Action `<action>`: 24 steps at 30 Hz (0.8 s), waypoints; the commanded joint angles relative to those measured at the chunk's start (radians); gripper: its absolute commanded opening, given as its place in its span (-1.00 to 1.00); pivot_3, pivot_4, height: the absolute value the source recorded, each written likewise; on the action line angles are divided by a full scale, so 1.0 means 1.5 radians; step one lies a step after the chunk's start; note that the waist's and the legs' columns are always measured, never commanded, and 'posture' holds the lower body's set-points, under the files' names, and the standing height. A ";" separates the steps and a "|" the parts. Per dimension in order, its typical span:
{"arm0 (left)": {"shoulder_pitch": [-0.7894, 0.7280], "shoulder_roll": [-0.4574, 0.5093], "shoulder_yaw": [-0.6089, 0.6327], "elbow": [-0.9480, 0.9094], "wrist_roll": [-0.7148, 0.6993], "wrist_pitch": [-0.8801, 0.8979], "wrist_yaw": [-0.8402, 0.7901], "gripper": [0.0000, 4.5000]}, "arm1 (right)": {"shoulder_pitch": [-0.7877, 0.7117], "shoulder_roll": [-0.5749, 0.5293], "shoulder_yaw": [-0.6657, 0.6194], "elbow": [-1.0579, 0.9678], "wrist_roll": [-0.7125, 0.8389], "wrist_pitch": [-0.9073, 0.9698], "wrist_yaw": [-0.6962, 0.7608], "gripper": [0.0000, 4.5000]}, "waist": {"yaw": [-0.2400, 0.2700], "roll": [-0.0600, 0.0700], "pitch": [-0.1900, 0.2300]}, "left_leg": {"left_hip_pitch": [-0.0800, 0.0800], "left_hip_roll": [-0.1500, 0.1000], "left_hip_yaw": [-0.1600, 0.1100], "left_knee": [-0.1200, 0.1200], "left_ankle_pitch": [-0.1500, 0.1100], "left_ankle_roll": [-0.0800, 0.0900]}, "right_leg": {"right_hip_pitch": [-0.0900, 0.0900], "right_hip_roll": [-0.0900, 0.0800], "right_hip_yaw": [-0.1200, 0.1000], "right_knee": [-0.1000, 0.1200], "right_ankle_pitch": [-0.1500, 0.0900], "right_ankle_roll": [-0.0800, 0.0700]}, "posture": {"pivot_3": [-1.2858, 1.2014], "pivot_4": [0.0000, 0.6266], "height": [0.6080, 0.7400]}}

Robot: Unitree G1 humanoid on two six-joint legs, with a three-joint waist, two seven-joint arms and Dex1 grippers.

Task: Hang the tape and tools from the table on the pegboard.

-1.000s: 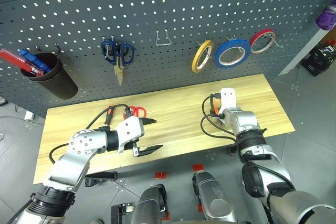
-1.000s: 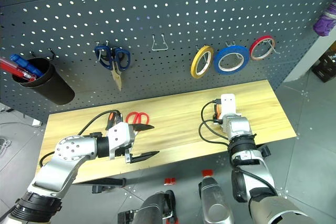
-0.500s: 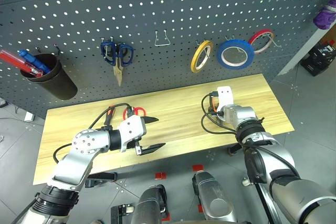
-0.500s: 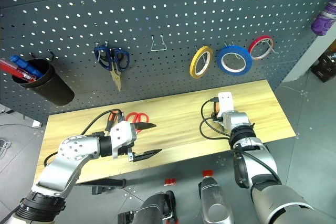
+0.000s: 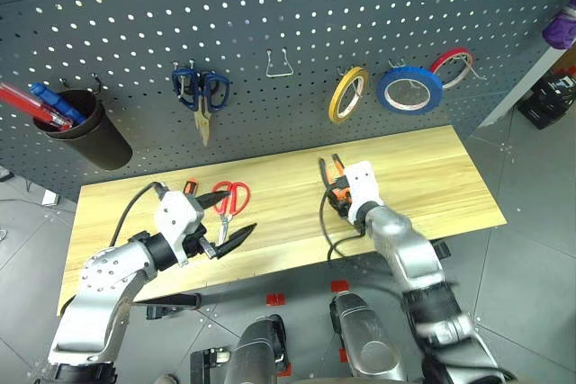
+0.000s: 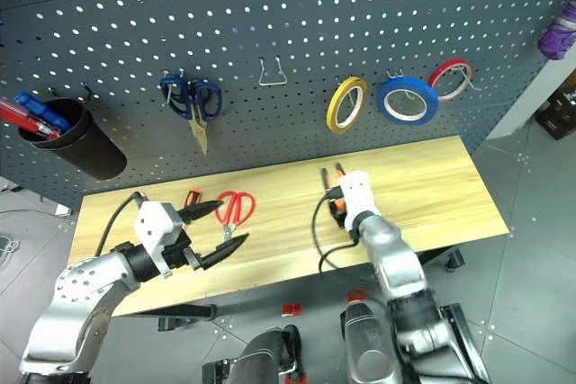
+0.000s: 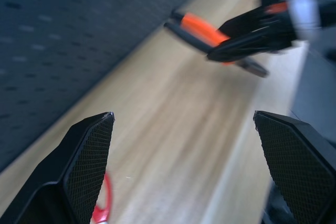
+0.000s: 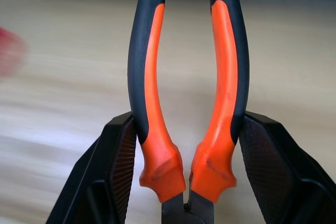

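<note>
My right gripper point(image 8: 184, 182) is clamped on the pliers point(image 8: 186, 85), one black finger pressed against the outside of each orange-and-black handle near the pivot, the two handles running away from my wrist with a narrow gap between them; I can read no brand or lettering on the grips. From my head I see that same gripper point(image 5: 337, 188) over the middle of the table point(image 5: 432, 177), with the handle ends poking out toward the pegboard point(image 5: 270, 6). My left gripper point(image 5: 229, 218) is spread wide and holds nothing, hanging over the left part of the table with its fingers aimed to the right; from that wrist the pliers show across the wood in my other claw. The red-handled scissors point(image 5: 230, 197) lie flat on the table just beside my left fingers, and an orange-and-black handle end point(image 5: 190, 186) shows by my left wrist, too hidden for me to name. On the pegboard the blue tape point(image 5: 409, 88) already hangs on a hook, between the yellow tape ring point(image 5: 347, 93) and the red-and-white tape ring point(image 5: 451, 67). Further left hang the dark blue-handled scissors point(image 5: 202, 96) and a black cup point(image 5: 85, 137) with pens. No writing is legible on any roll or tool.
</note>
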 commanded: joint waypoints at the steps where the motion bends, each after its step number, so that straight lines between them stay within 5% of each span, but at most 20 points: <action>1: 0.031 -0.008 0.054 -0.079 -0.046 0.026 0.035 1.00 | -0.028 0.022 0.050 -0.170 -0.023 -0.108 -0.003 0.17 | 0.004 -0.002 0.002 | 0.000 0.000 0.000 0.000 0.000 0.000 | 0.000 0.000 0.000 0.000 0.000 0.000 | -0.19 0.01 1.00; 5: 0.035 0.000 0.077 -0.128 -0.079 0.080 0.066 1.00 | -0.149 0.055 0.036 -0.144 -0.045 -0.187 -0.025 0.17 | 0.016 -0.004 0.007 | 0.001 0.001 0.000 0.000 0.001 -0.001 | 0.000 0.001 0.000 0.000 0.000 0.000 | -0.17 0.08 1.00; 13: -0.089 0.007 0.072 -0.154 -0.111 0.177 0.148 1.00 | -0.439 0.096 -0.051 0.184 -0.048 -0.394 -0.089 0.17 | 0.033 -0.010 0.020 | 0.001 0.001 -0.001 0.000 0.001 -0.002 | -0.001 0.001 -0.001 0.001 0.000 0.000 | -0.14 0.13 1.00; 24: -0.165 -0.014 0.015 -0.157 -0.099 0.216 0.187 1.00 | -0.619 0.081 -0.087 0.618 -0.090 -0.674 -0.171 0.17 | 0.032 -0.010 0.027 | -0.001 0.001 0.001 -0.002 0.003 -0.005 | -0.003 0.001 -0.001 0.000 0.001 -0.001 | -0.11 0.14 1.00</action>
